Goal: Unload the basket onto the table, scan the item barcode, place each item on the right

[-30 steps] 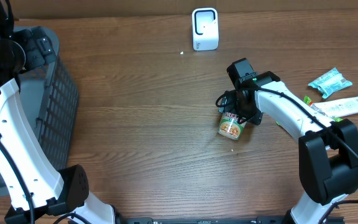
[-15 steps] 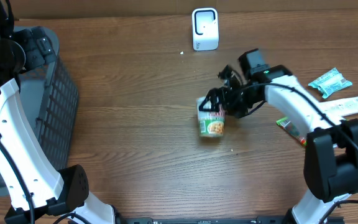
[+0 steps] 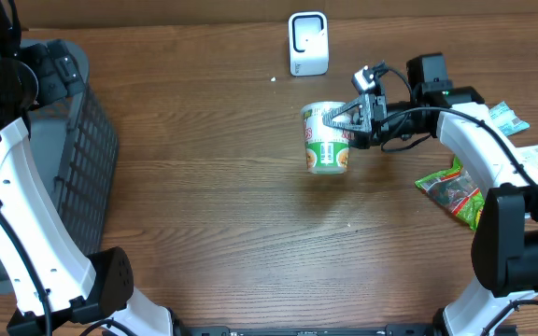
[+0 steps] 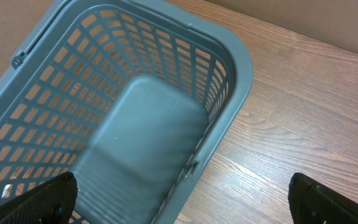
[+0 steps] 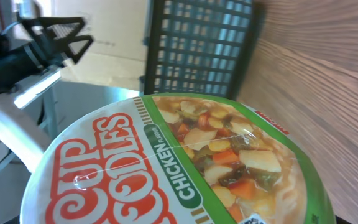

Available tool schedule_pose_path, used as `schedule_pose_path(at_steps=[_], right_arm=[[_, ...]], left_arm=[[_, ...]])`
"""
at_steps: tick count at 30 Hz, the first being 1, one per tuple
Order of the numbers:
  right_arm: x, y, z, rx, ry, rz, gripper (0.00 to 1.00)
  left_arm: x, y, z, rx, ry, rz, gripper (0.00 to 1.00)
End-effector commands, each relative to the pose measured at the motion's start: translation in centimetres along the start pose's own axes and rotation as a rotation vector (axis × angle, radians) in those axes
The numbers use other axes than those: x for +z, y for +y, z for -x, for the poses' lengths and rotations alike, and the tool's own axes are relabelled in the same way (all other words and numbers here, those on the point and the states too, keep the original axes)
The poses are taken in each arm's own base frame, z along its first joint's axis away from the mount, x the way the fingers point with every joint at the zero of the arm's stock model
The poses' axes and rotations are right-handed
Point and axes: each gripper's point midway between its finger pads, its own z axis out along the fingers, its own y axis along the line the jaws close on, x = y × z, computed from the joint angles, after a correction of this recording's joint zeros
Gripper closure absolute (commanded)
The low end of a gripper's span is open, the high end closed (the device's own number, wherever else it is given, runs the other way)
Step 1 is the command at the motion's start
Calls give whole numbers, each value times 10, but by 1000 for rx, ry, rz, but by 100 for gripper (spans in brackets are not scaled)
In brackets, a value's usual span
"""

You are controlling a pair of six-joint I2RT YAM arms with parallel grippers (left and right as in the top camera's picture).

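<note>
On the near right of the tabletop, green bag is lying flat. Farther in, right hand is grasping the cup by its side, cup tilted sideways, lid filling the wrist view. Beyond it, scanner is standing at the far edge, apart from the cup. Left hand is hanging released above basket.

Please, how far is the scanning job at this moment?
Done: the right tool grips the Cup Noodles cup, apparently lifted. In hand: the cup hangs a little in front of the white scanner. Left: presenting its barcode to the scanner, which I judge not yet done.
</note>
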Motion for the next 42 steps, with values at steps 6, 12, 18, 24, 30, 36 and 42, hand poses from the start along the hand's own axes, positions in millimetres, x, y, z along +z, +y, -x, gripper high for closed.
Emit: schedule_pose_path(at_steps=[6,12,18,24,30,36,42], right_arm=[[0,56,33,-110,-30,-61,25],[16,68,49,-208,-72,-234,22],[20,9,72,-248,-194,-688,23],[-15,-17,103,-451,-452,-1400,23],[-22,32,131,-696,-563,-1578,35],[-35,73,159,-921,-616,-1702,34],[-21,75,188,-1123,-591,-1747,36]], left_arm=[[0,-1,1,16,-2,-2,0],[0,-1,1,16,-2,-2,0],[0,-1,1,16,-2,-2,0],[0,-1,1,16,-2,-2,1],[0,-1,1,16,-2,-2,0],[0,-1,1,16,-2,-2,0],[0,-1,1,16,-2,-2,0]])
